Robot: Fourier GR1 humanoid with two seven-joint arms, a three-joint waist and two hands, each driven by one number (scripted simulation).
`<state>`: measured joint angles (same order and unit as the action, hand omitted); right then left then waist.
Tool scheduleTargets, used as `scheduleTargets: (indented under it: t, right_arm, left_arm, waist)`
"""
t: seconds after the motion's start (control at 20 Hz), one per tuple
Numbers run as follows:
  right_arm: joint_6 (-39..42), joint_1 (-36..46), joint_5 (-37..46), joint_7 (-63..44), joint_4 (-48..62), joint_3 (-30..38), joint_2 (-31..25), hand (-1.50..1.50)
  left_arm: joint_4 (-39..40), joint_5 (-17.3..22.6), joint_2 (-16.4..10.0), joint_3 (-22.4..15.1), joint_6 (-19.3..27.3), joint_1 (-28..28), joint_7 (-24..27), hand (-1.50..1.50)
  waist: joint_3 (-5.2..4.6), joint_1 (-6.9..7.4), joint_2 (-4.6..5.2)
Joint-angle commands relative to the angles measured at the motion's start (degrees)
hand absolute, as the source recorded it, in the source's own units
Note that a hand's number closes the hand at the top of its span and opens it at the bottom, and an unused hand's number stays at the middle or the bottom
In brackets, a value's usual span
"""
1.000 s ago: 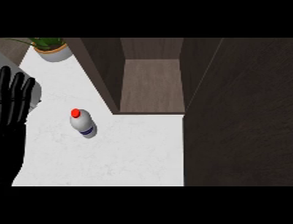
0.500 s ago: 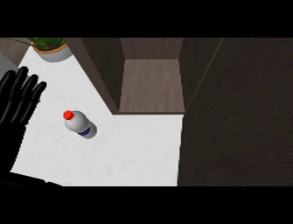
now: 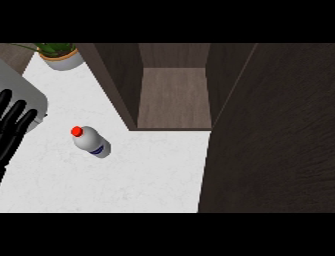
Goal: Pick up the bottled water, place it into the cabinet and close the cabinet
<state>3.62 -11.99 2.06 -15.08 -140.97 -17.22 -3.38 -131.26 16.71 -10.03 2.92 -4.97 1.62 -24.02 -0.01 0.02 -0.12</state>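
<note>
1 bottle [image 3: 90, 141] on counter [image 3: 148, 172] | R of left hand [image 3: 4, 129], apart

I am looking down on what reads as a home kitchen. A white stone-look counter [image 3: 148, 180] runs up against a dark wood cabinet [image 3: 174, 95], its door [image 3: 288, 140] standing wide at my right. A small potted plant [image 3: 61, 54] sits at the far corner, and a bottled water [image 3: 90, 141] stands on the worktop.
</note>
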Motion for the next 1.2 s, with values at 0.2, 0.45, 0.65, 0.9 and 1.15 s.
scheduleTargets:
  t: [0.2, 0.45, 0.65, 0.9, 1.15]
  right_arm:
    - [-1.28, -3.29, 2.41, -1.88, -3.99, -4.89, 0.50, -1.50]
    - [-4.18, 0.99, 7.14, -8.12, -6.93, -9.64, 0.67, -1.50]
    - [-5.38, 1.41, 5.06, -6.18, -4.79, -6.70, 0.45, -1.50]
    - [-8.53, 5.23, 10.63, -12.65, -6.91, -13.07, 1.05, -1.50]
    - [-6.62, 3.25, 6.24, -6.94, -3.76, -9.04, -1.49, -1.50]
  left_arm:
    - [1.88, -0.11, 0.14, 1.49, -0.86, 0.08, -2.47, -1.50]
    - [-0.90, -3.78, -1.11, 0.16, -1.57, 1.52, -4.71, -1.50]
    - [9.13, -8.00, 1.43, -0.97, -4.69, 3.06, 5.30, -1.50]
    - [15.82, -9.49, 0.52, 0.37, -4.24, -1.20, 5.24, -1.50]
    - [23.73, -13.54, 3.76, -1.10, -3.33, -1.05, 12.13, -1.50]
  waist:
    - [0.02, -0.29, 0.03]
    - [-0.01, -0.16, -0.05]
    - [-0.01, -0.36, 0.06]
    - [-0.05, -0.50, 0.03]
    - [0.00, -0.47, 0.09]
